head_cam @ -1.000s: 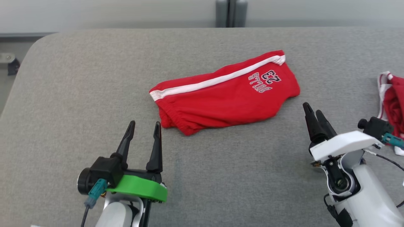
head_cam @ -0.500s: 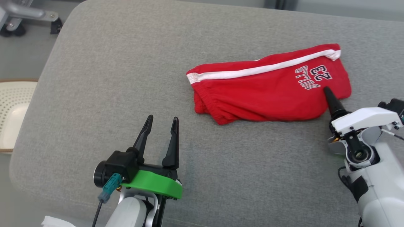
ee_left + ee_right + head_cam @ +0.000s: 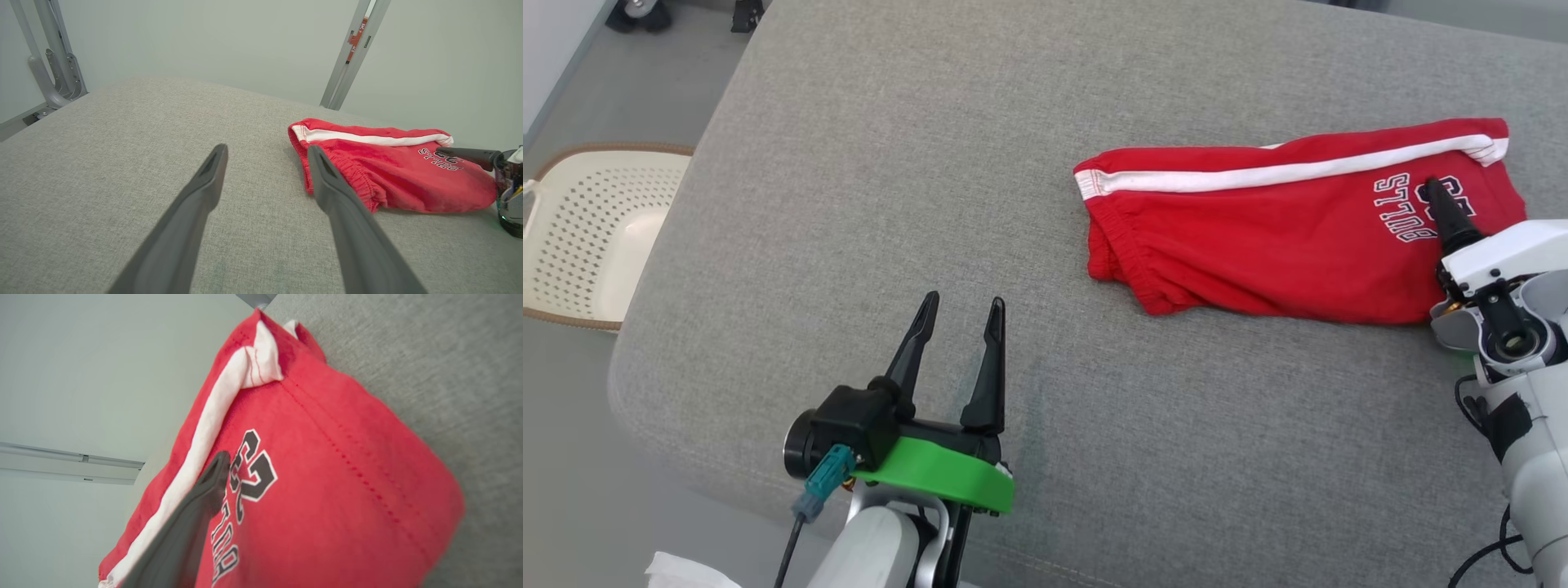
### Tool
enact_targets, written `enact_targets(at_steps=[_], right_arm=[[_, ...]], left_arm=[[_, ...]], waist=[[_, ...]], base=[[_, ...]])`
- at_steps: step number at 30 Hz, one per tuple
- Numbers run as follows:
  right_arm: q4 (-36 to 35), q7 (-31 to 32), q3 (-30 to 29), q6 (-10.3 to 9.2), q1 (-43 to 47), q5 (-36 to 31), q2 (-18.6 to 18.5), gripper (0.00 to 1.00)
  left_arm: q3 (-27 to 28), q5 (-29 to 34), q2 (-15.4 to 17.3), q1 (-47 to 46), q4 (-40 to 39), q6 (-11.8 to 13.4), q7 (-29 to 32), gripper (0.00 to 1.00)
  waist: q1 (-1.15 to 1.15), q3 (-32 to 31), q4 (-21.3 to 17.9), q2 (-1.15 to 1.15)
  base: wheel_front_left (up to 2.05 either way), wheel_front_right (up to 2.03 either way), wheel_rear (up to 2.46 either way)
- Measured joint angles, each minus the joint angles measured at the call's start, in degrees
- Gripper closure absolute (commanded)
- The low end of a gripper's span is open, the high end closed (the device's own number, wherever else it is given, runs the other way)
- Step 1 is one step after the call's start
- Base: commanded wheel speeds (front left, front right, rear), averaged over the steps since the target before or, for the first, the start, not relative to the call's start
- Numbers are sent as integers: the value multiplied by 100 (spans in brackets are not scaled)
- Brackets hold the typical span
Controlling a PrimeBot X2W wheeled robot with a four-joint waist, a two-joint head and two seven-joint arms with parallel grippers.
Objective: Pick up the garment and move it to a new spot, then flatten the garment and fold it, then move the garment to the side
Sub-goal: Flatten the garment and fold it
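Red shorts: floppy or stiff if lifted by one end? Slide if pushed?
Probably floppy: the red shorts lie in soft folded layers, so they'd likely drape and unfold. Pushed, they may bunch on the textured grey surface rather than slide.

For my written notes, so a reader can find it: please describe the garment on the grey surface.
Look at the wide grey padded surface; toward its right side lies the garment, folded red shorts. It is red, with a white side stripe and dark lettering near one end.

Grey table [image 3: 849, 204] (fabric-covered) carries folded red shorts [image 3: 1258, 245].
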Motion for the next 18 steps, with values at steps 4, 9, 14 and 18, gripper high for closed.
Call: enact_targets(at_steps=[4,9,14,18], right_arm=[[99,36,57,1,-154,-36,-67,3],[116,42,170,16,-280,-70,-122,100],[136,-60,261,21,-279,-84,-116,100],[157,-210,358,23,-260,-88,-92,100]], left_arm=[[-22,-26,0,0,-18,23,0,0],[-24,-36,0,-5,-23,47,0,0],[-16,-62,-1,-56,-7,48,0,0],[13,-59,-1,-57,29,48,0,0]], waist=[[0,75,71,0],[0,114,82,0],[0,84,47,0],[0,25,4,0]], base=[[0,0,0],[0,0,0],[0,0,0],[0,0,0]])
